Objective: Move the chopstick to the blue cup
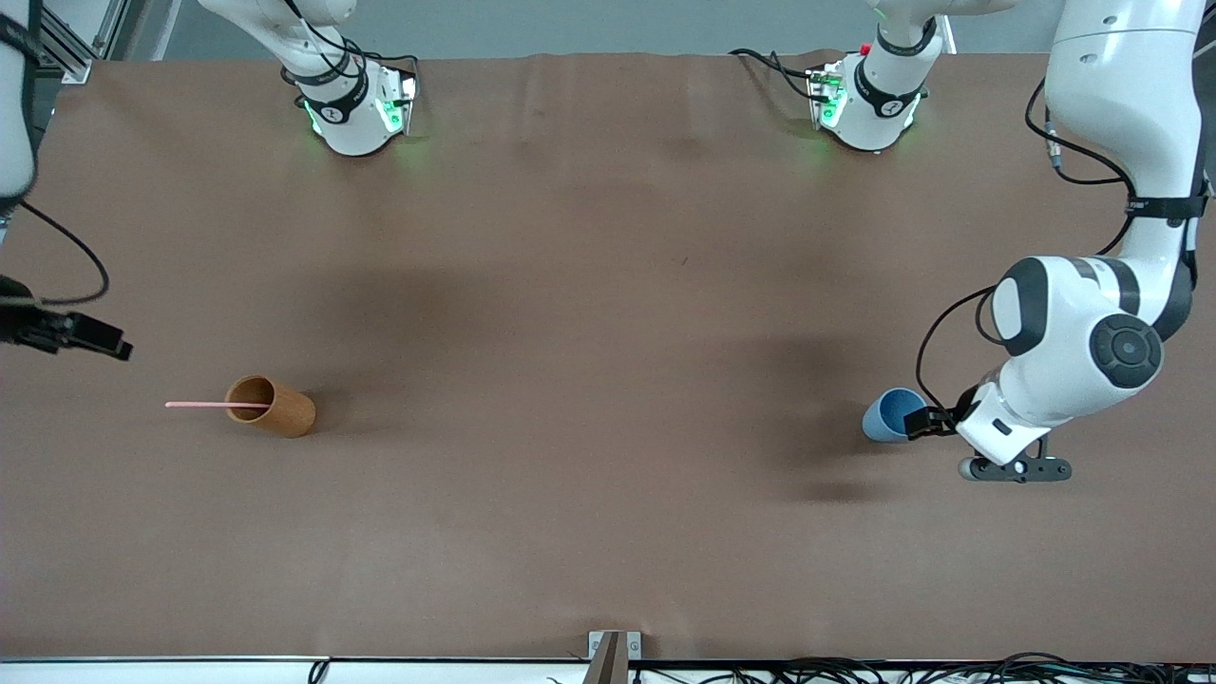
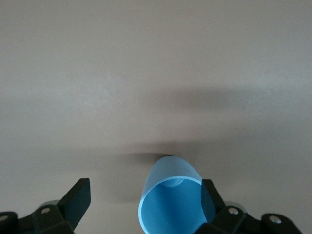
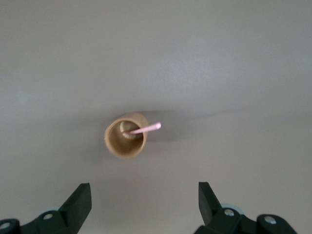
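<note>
The pale-pink chopstick (image 1: 201, 405) (image 3: 146, 128) stands in the orange-brown wooden cup (image 1: 275, 408) (image 3: 125, 138), leaning toward the right arm's end of the table. The blue cup (image 1: 891, 415) (image 2: 168, 204) stands toward the left arm's end. My left gripper (image 1: 923, 424) (image 2: 145, 184) is above the blue cup and open. The cup's rim lies below its fingers, nearer one finger (image 2: 210, 199). My right gripper (image 1: 112, 344) (image 3: 144, 186) hangs open and empty near the table's edge, up over the table beside the wooden cup.
Both arm bases (image 1: 356, 114) (image 1: 869, 109) stand along the edge of the brown table (image 1: 608, 332) farthest from the front camera. A small metal bracket (image 1: 613, 651) sits at the table's nearest edge.
</note>
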